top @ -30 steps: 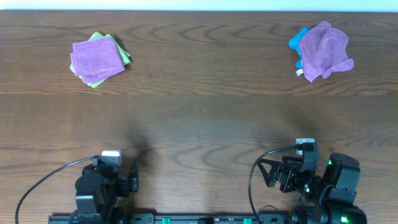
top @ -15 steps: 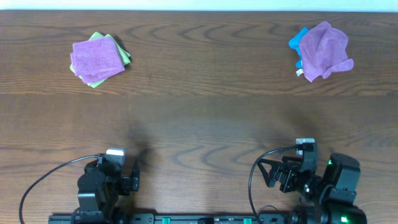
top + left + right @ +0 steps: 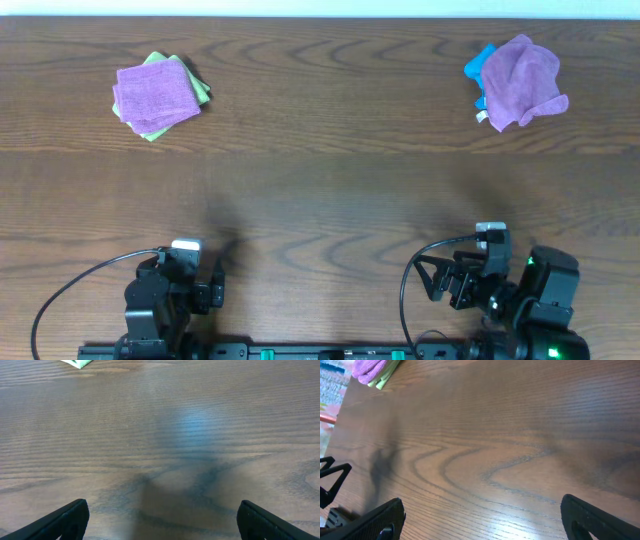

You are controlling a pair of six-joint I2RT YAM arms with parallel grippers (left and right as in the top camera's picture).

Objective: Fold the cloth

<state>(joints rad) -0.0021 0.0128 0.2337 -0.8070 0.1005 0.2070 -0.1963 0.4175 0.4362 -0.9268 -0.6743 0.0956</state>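
The lilac cloth (image 3: 152, 92) lies folded into a small square at the far left of the table, on top of a light-green folded cloth (image 3: 202, 91). It also shows at the top left of the right wrist view (image 3: 367, 369). My left gripper (image 3: 162, 517) is open and empty, low over bare wood at the near left (image 3: 214, 288). My right gripper (image 3: 482, 517) is open and empty at the near right (image 3: 432, 280). Both are far from the cloth.
A second purple cloth (image 3: 520, 80) is bunched with a blue one (image 3: 478, 62) at the far right. A corner of the green cloth (image 3: 80, 362) shows at the top of the left wrist view. The table's near edge is by both arms.
The left arm has shifted slightly near the table's front edge. The cloths and the right arm have not moved.
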